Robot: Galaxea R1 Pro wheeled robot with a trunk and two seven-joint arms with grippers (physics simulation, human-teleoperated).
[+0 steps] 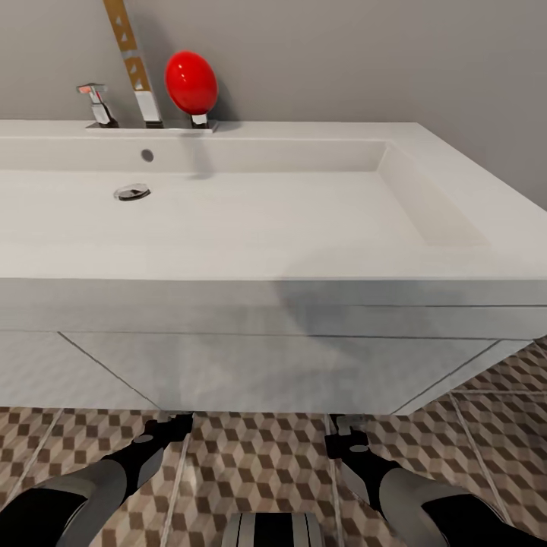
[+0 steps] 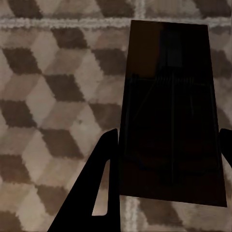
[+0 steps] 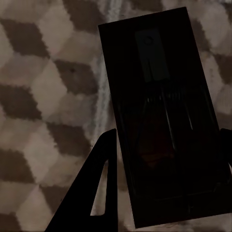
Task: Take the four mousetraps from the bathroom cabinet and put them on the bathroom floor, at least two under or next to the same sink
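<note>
A dark-brown mousetrap sits between the fingers of my left gripper, which is shut on it just above the cube-patterned bathroom floor. My right gripper is shut on a second mousetrap over the same tiles. In the head view both grippers, left and right, hang low over the floor, right at the foot of the white vanity under the sink. The cabinet is in view.
The vanity front stands directly ahead of both grippers. A chrome tap and a red rounded object stand on the sink's back ledge against the grey wall. Floor tiles continue past the vanity's right end.
</note>
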